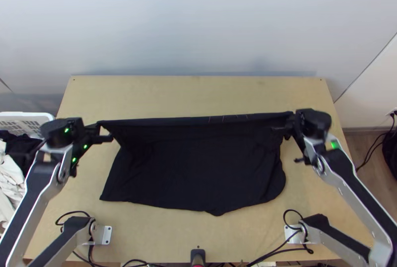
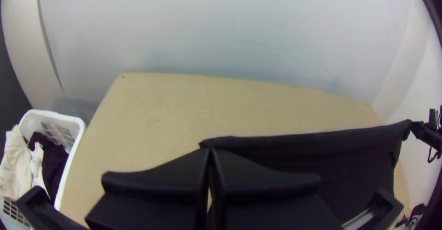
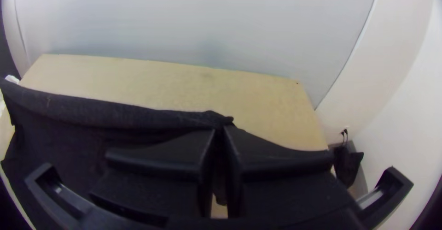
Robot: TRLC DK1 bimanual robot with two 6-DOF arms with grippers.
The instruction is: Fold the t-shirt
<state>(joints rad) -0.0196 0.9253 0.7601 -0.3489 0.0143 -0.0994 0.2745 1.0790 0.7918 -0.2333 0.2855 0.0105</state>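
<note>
Neatly pinched at both far corners, black t-shirt (image 1: pixel 198 172) is strung across the table (image 1: pixel 198 96)

The t-shirt sits over the middle of the table, running from near its left side to near its right side. Its far edge is lifted clear of the wood and drawn out in a long, almost straight line, with a narrow band of cloth turned along it. Below that line the fabric drops and then lies spread toward the table's near edge, where the hem ends in an uneven curve with a small point near the middle. A few faint pale marks show on the raised edge.

Toward the table's left side, the left gripper (image 1: pixel 99 126) has its two fingers (image 2: pixel 175 168) pressed together on one end of that edge, the cloth's corner showing just past the tips. Toward the table's right side, the right gripper (image 1: pixel 293 120) has the other end pinched the same way, a little bunch of cloth poking out beyond its tips.

Just beyond the table's left side stands a white basket (image 1: pixel 30 116) with dark cloth (image 2: pixel 54 163) and white cloth (image 2: pixel 14 168) in it. Past the table's right side, a black bag-like thing (image 3: pixel 346 168) sits low by the wall (image 3: pixel 391 73). Black cables (image 1: pixel 278 252) curl along the table's near edge.
</note>
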